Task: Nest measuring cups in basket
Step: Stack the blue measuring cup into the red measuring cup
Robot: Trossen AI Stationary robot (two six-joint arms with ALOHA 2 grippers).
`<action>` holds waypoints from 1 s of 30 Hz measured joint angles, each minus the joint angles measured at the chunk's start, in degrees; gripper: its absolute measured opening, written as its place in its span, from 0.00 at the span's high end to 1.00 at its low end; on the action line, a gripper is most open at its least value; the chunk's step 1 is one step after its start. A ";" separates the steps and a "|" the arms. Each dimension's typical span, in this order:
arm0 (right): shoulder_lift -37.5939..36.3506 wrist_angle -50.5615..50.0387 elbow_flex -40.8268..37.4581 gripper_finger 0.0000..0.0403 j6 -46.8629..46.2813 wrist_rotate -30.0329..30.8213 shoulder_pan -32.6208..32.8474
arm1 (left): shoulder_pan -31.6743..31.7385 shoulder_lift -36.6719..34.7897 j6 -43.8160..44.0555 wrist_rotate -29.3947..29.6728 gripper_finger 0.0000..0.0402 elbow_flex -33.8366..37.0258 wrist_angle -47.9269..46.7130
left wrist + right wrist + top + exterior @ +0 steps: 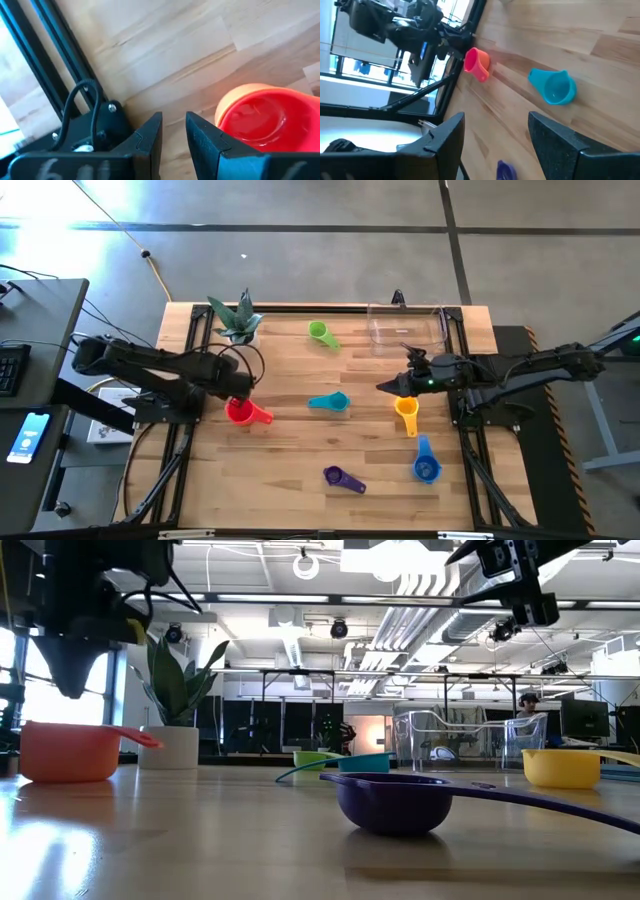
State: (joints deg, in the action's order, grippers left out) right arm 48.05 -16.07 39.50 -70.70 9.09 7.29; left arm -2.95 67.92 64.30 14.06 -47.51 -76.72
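Six cups rest on their bases on the wooden table: green (319,332), teal (335,402), yellow-orange (406,410), blue (427,468), purple (335,475) and red (238,413). The clear basket (372,330) sits at the far right and holds no cup. My left gripper (174,122) hangs well above the table beside the red cup (260,120), with only a narrow gap between its fingers. My right gripper (496,125) is half open and raised (535,610), hovering between the teal cup (555,87) and the yellow-orange one.
A white pot with a green plant (238,320) stands at the far left of the table. Black frame rails run along the table's left and right sides. Bare wood lies between the cups in the middle and along the near edge.
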 joint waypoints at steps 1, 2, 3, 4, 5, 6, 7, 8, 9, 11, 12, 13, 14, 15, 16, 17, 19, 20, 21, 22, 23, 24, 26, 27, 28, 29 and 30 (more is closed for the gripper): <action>0.00 0.31 -0.02 0.48 0.00 0.09 0.00 | 0.93 0.00 -1.47 0.00 0.81 0.00 0.52; 0.00 0.50 0.00 0.48 0.02 0.37 0.00 | 1.84 0.01 -2.66 0.00 0.81 0.00 1.13; 0.00 0.52 0.00 0.48 0.04 0.61 0.00 | 2.66 0.01 -3.74 -0.04 0.81 0.00 1.72; 0.00 0.52 0.00 0.48 0.07 0.96 0.00 | 3.44 0.02 -4.80 -0.29 0.81 0.00 2.26; 0.00 0.52 0.00 0.48 0.11 1.06 0.00 | 4.13 0.02 -5.66 -0.73 0.81 0.00 3.00; 0.00 0.52 -0.02 0.48 0.15 1.23 0.00 | 4.70 0.02 -6.58 -1.28 0.81 0.00 3.88; 0.00 0.52 -0.01 0.48 0.15 1.28 0.00 | 5.11 0.02 -7.47 -1.76 0.81 0.00 4.67; 0.00 0.51 0.00 0.48 0.16 1.41 0.00 | 5.42 0.07 -8.21 -2.11 0.81 0.00 5.35; 0.00 0.52 -0.01 0.48 0.17 1.42 0.00 | 5.69 0.27 -9.05 -2.52 0.81 0.00 5.92; 0.00 0.50 0.00 0.48 0.17 1.42 0.00 | 6.04 0.74 -10.13 -3.50 0.81 0.00 6.85; 0.00 0.50 0.00 0.48 0.23 1.41 0.00 | 6.12 1.02 -10.57 -3.75 0.81 0.00 6.75; 0.00 0.50 -0.02 0.48 0.56 1.39 0.00 | 6.21 1.50 -10.92 -3.98 0.81 0.00 6.50; 0.00 0.50 -0.01 0.48 0.70 1.39 0.00 | 6.29 2.13 -11.18 -4.23 0.81 0.00 6.48; 0.00 0.50 0.00 0.48 1.02 1.41 0.00 | 6.30 2.73 -11.82 -4.42 0.81 0.00 6.62; 0.00 0.52 0.00 0.48 1.14 1.39 0.00 | 6.30 3.25 -12.40 -4.48 0.81 0.00 6.62; 0.00 0.51 0.00 0.48 1.24 1.39 0.00 | 6.30 3.74 -12.41 -4.42 0.81 0.00 6.53; 0.00 0.50 -0.01 0.48 1.27 1.39 0.00 | 6.32 4.26 -12.07 -4.41 0.81 0.00 6.63; 0.00 0.50 -0.01 0.48 1.28 1.39 0.00 | 6.35 4.49 -12.07 -4.49 0.81 0.00 6.60; 0.00 0.50 -0.02 0.48 1.50 1.39 0.00 | 6.35 4.75 -12.07 -4.60 0.81 0.00 6.57; 0.00 0.52 0.00 0.48 1.60 1.39 0.00 | 6.35 4.99 -12.07 -4.79 0.81 0.00 6.61; 0.00 0.51 -0.01 0.48 1.63 1.39 0.00 | 6.35 5.37 -12.07 -5.05 0.81 0.00 6.58; 0.00 0.51 0.00 0.48 1.72 1.37 0.00 | 6.35 5.89 -12.09 -5.42 0.81 0.00 6.54; -0.01 0.52 0.00 0.48 1.70 1.37 0.00 | 6.35 6.91 -12.58 -6.31 0.81 0.00 6.39; -0.02 0.51 -0.01 0.48 1.73 1.37 0.00 | 6.34 7.48 -13.02 -6.56 0.81 0.00 6.32; -0.02 0.50 -0.01 0.48 1.72 1.37 0.00 | 6.32 8.23 -13.56 -6.89 0.81 0.00 6.24; -0.02 0.52 0.00 0.48 1.70 1.37 0.00 | 6.32 8.96 -13.92 -7.48 0.81 0.00 6.21; -0.02 0.52 0.00 0.48 1.70 1.37 0.00 | 6.31 9.56 -14.21 -8.08 0.81 0.00 6.16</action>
State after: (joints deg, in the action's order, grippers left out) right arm 48.03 -15.55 39.51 -68.99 10.46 7.29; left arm 3.36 77.48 50.10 5.99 -47.51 -70.57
